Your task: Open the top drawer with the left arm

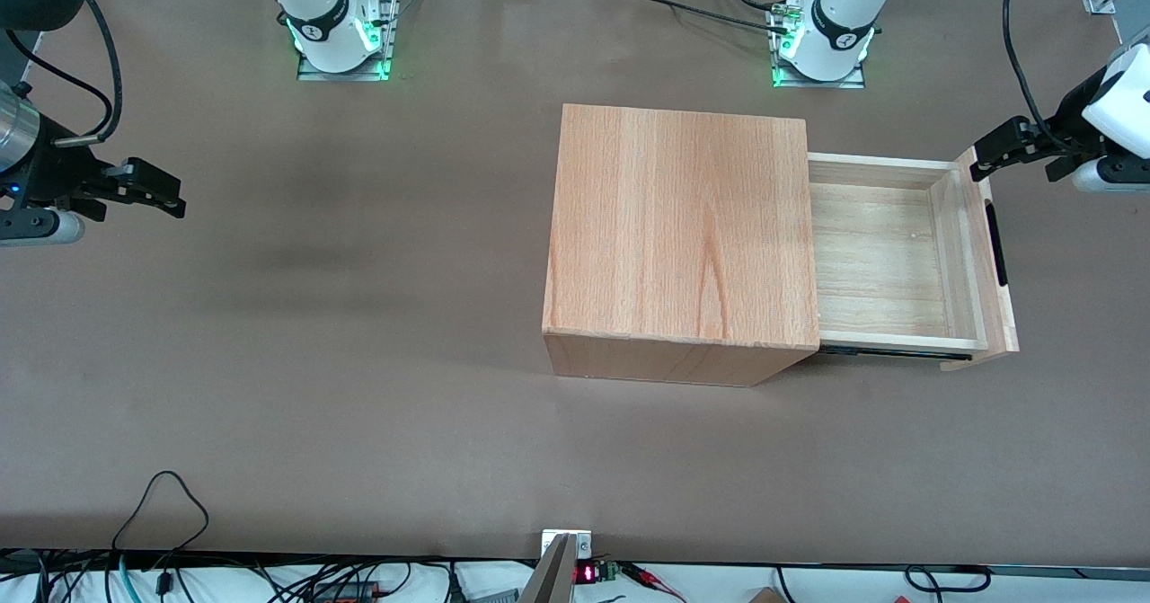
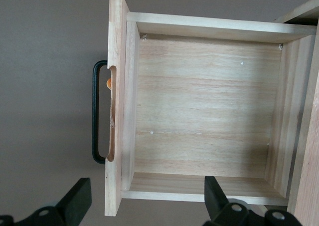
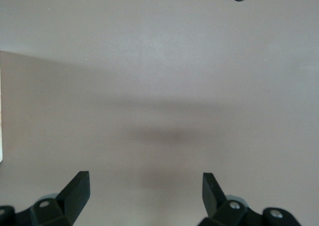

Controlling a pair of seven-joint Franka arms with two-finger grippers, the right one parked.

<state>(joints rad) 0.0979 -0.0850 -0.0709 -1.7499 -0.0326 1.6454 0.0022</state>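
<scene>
Front view: left arm's jaws (spread) above top drawer.

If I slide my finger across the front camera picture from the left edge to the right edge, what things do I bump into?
Parked arm's gripper → big wooden box → top drawer, pulled out and empty → its black handle → left arm's gripper, fingers open, holding nothing, just past the drawer front's corner, toward the working arm's end of the table.
</scene>
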